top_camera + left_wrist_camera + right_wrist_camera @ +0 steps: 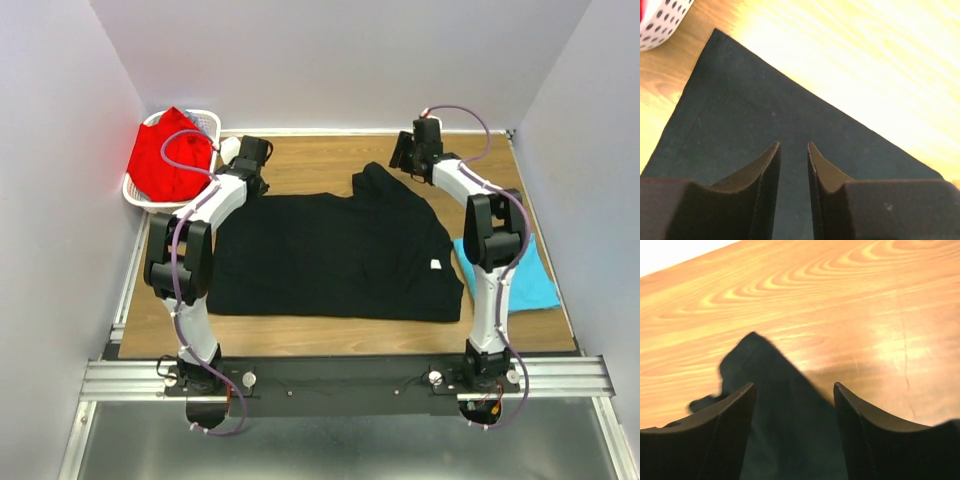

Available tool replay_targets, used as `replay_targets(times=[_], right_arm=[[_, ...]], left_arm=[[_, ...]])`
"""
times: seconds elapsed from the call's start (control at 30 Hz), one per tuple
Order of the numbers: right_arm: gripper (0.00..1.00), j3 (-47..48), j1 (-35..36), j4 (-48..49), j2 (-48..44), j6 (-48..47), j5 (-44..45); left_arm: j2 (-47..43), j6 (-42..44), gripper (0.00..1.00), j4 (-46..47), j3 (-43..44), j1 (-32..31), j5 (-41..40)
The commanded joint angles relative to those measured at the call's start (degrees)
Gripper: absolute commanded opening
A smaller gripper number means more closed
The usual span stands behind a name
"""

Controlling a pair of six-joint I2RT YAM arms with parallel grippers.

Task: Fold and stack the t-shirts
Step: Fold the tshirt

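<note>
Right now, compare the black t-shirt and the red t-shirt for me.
The black t-shirt lies spread out on the table; the red t-shirt sits bunched in the white basket. The black t-shirt covers far more area than the red t-shirt does. The black t-shirt shows a small white label; the red t-shirt shows none. Both are plain, single-colour cloth.

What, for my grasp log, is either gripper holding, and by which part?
Nothing: the left gripper and right gripper are open above the black t-shirt.
</note>
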Motion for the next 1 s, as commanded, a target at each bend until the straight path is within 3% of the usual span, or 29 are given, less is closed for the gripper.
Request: replay_targets(times=[0.0, 0.17, 0.47, 0.83, 0.97], right_arm=[[0.68, 6.36, 0.25, -1.38, 5.39, -4.77, 0.61], [0.66, 9.44, 1.12, -1.29, 10.84, -5.91, -0.01], [0.65, 8.57, 4.73, -3.13, 14.89, -6.18, 8.42], [0.26, 2.15, 4.64, -5.59, 12.69, -5.65, 19.58], [0.2, 1.62, 4.03, -5.59, 11.81, -5.21, 18.71]], left_arm=[[1.61, 2.93, 0.35, -2.91, 3.76, 0.64, -1.01], [1.87, 4.43, 0.35, -2.13, 3.67, 0.99, 0.22], [2.49, 6.01, 0.35, -1.25, 3.15, 1.69, 0.66], [4.33, 7.15, 0.35, -0.81, 3.76, 2.92, 0.66], [5.47, 7.24, 0.35, -1.59, 5.16, 3.1, 0.49]])
